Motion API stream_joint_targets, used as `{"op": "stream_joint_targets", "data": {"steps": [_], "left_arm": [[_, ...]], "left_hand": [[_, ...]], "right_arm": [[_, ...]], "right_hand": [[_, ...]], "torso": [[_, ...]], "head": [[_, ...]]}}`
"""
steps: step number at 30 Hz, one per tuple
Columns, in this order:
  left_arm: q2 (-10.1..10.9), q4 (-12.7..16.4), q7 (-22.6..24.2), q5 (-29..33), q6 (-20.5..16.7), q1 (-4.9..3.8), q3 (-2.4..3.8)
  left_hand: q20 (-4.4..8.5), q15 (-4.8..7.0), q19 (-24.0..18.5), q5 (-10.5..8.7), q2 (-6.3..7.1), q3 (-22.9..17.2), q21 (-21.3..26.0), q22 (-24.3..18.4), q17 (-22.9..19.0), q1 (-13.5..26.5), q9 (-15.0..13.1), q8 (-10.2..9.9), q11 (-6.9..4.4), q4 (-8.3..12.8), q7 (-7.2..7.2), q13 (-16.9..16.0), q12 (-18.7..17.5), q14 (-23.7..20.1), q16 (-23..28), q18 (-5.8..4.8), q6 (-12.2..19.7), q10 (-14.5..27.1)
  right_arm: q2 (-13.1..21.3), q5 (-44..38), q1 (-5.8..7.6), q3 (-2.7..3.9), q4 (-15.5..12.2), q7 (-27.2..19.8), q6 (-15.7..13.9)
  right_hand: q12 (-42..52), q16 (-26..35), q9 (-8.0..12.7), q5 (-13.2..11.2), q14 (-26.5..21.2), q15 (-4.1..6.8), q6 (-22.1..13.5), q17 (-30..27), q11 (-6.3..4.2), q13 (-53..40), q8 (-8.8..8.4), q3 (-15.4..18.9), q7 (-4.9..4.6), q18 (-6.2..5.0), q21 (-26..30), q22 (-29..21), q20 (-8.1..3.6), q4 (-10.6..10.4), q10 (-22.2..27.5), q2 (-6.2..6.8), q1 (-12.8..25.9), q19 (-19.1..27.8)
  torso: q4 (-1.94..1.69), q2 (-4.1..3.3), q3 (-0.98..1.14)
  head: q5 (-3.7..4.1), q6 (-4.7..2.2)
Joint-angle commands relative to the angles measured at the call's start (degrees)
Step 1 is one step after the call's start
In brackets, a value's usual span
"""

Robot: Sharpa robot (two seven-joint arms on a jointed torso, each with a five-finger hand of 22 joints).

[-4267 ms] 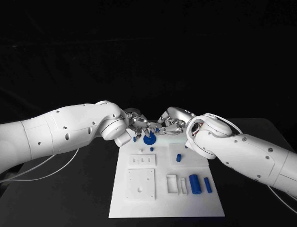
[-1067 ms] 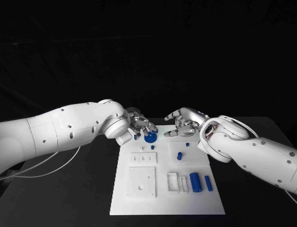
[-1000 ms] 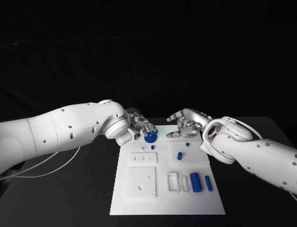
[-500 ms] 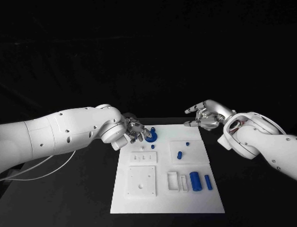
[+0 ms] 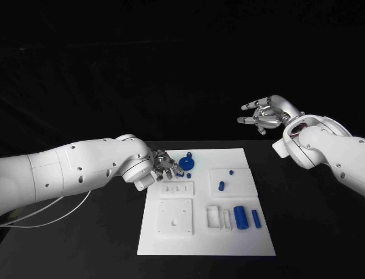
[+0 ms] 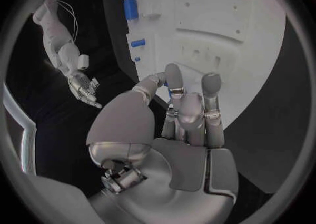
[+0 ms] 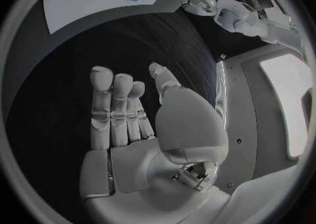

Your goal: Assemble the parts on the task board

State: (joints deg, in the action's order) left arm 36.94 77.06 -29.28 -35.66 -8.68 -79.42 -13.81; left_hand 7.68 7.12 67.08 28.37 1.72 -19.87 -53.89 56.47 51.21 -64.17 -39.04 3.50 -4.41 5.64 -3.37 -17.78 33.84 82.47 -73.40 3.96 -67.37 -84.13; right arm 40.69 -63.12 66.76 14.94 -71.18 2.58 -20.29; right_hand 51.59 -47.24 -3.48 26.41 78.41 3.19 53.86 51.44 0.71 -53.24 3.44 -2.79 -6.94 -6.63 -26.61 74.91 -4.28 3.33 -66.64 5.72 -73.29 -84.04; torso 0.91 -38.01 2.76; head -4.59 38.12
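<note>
Here we see the white task board [image 5: 206,232] lying in the middle of the black table [image 5: 82,244], and we place everything else by it. At the board's far left corner stands a round blue part with a small knob [image 5: 186,163]. Toward the far right of the board a small blue peg [image 5: 231,172] stands, and just nearer to us a short blue piece [image 5: 221,186] lies on a raised white square. Along the board's right side, about halfway down, a thick blue cylinder [image 5: 240,218] lies beside a thinner blue rod [image 5: 256,218], with white slotted blocks [image 5: 216,217] just to their left. On the board's left half sit a small white plate with slots [image 5: 178,188] and, nearer to us, a larger white square plate [image 5: 176,217].

The left hand [image 5: 167,164] is at the board's far left corner, right beside the round blue part. In the left wrist view its fingers [image 6: 212,89] are stretched over the board's edge with something small and blue showing between them; we cannot tell whether the hand grips it or merely touches it.

The right hand [image 5: 266,114] is lifted well clear of the board, beyond its far right corner. In the right wrist view its fingers [image 7: 113,103] are partly bent and close together, the palm bare, holding nothing.
</note>
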Motion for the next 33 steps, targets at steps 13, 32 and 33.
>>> {"op": "stream_joint_targets", "data": {"steps": [13, 32, 33], "left_arm": [[0.1, 0.8, -1.7, -3.5, -1.0, 2.03, 0.01], [-0.3, 0.7, -2.6, -6.9, 1.8, 2.64, 0.0], [-0.3, 0.8, -2.7, -6.9, 1.9, 2.66, 0.0]], "left_hand": [[-0.48, -0.14, 0.8, -0.6, -0.74, -0.1, 0.5, 2.0, 0.8, -0.4, -18.1, 0.3, -0.68, 1.0, 6.01, 0.4, 1.2, 0.5, -1.6, -0.22, -10.6, -2.7], [-0.85, -0.3, 1.3, 0.92, -1.13, -0.5, 1.4, 4.0, 1.5, 0.7, -20.2, 0.4, -0.67, 1.5, 6.25, 1.3, 2.1, 0.5, -2.6, -0.07, -11.5, -2.7], [-0.85, -0.3, 1.3, 0.96, -1.13, -0.5, 1.6, 4.1, 1.5, 0.7, -20.3, 0.4, -0.67, 1.5, 6.29, 1.3, 2.3, 0.5, -2.6, -0.07, -11.6, -2.7]], "right_arm": [[-1.3, 2.4, 0.42, 0.04, 1.2, -1.4, -1.5], [-1.6, 2.3, 0.44, 0.04, 1.7, -0.6, -0.8], [-1.6, 2.3, 0.45, 0.04, 1.7, -0.6, -0.8]], "right_hand": [[-0.4, 0.2, 0.0, 1.0, -0.4, 0.02, 0.2, -0.6, -0.1, 0.7, 0.02, -0.3, -0.08, -0.37, 1.3, 1.6, 0.03, 0.3, 0.6, 0.04, 0.5, -1.7], [-0.5, 0.1, 0.0, 1.8, -0.5, 0.01, -0.5, -0.9, -0.07, 1.1, -0.02, -0.5, -0.14, -0.38, 2.2, 1.8, 0.04, 0.2, 0.9, 0.17, 0.6, -1.9], [-0.5, 0.1, 0.0, 1.8, -0.5, 0.01, -0.5, -0.9, -0.07, 1.1, -0.02, -0.5, -0.14, -0.38, 2.2, 1.8, 0.04, 0.2, 0.9, 0.17, 0.6, -1.9]], "torso": [[0.0, 0.03, 0.03], [0.07, 0.05, 0.06], [0.05, 0.05, 0.04]], "head": [[-0.66, 1.32], [-0.81, 2.14], [-0.78, 2.28]]}}
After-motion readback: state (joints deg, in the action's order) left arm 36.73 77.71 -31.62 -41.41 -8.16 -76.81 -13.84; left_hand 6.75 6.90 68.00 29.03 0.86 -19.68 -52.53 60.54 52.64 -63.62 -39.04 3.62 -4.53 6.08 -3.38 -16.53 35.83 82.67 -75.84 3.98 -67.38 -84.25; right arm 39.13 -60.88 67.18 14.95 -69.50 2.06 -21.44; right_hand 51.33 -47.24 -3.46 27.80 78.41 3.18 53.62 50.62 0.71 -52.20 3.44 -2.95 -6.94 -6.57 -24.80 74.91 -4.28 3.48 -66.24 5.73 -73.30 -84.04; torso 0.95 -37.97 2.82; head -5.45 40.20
